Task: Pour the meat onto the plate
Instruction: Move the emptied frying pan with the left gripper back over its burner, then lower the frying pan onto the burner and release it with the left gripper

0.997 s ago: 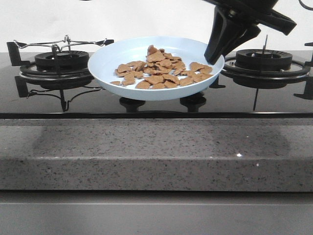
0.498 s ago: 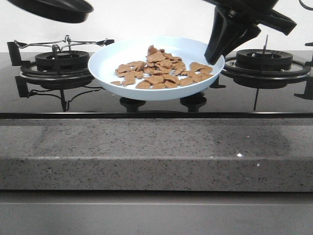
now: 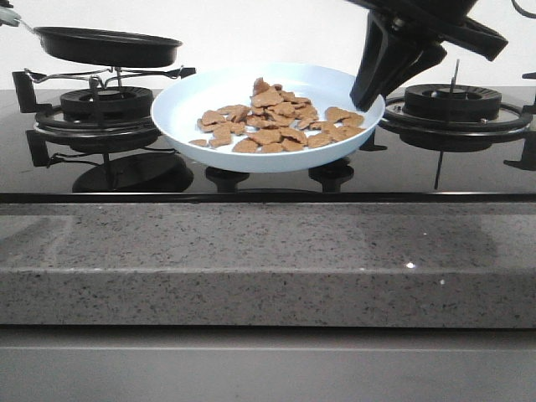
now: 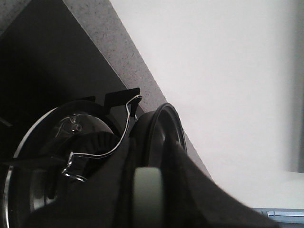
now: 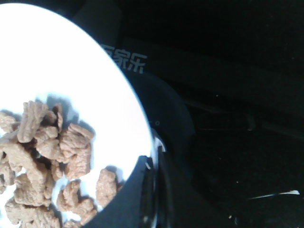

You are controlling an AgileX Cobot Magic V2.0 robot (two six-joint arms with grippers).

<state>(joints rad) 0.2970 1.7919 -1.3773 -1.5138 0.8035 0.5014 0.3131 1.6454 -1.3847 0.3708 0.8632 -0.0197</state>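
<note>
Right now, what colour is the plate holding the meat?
Pale blue-white plate, plain and unpatterned; the meat is light brown. Front view shows it best.

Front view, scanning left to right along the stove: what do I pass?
Black round frying pan above the left burner → pale blue-white round plate holding light-brown meat pieces → black right gripper on the plate's rim → right burner.

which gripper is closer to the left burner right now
The left. Its gripper holds the black frying pan just above the left burner. The right gripper grips the plate rim, across the stove.
</note>
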